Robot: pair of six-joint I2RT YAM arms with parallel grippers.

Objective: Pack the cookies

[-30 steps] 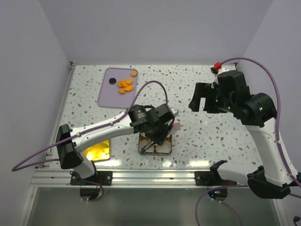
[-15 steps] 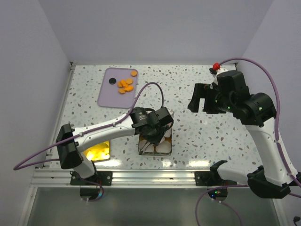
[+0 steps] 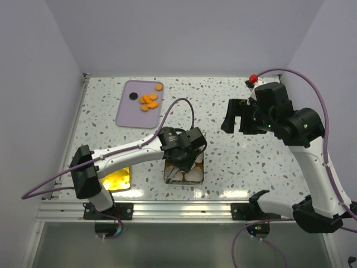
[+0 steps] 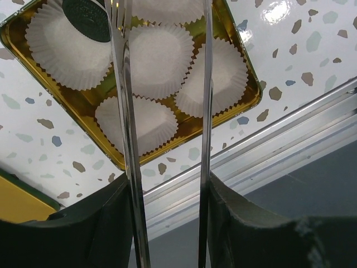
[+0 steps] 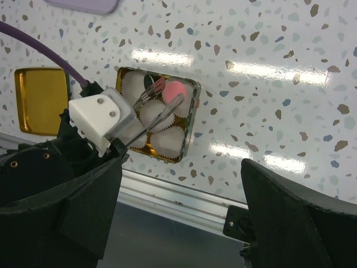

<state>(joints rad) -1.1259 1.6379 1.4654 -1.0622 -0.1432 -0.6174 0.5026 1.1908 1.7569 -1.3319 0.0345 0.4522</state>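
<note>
Several orange cookies (image 3: 148, 100) and a black one (image 3: 133, 95) lie on a purple board (image 3: 129, 114) at the back left. My left gripper (image 3: 182, 151) hangs over a gold tray (image 3: 183, 182) of white paper cups, shut on metal tongs (image 4: 127, 111) whose blades stand apart with nothing between them. A pink cookie (image 5: 175, 89) lies in a cup at the tong tips. Another cup holds a black cookie (image 4: 86, 14). My right gripper (image 3: 234, 117) hovers open and empty to the right of the tray.
A gold lid (image 3: 116, 178) lies left of the tray near the front edge. A red knob (image 3: 252, 77) sits on my right wrist. The aluminium rail (image 4: 262, 151) runs just in front of the tray. Walls close in on both sides.
The left gripper moved down over the tray with the tongs. The pink cookie, held beside the tray a second ago, now lies in a cup and the blades have spread. The right arm barely shifted.
</note>
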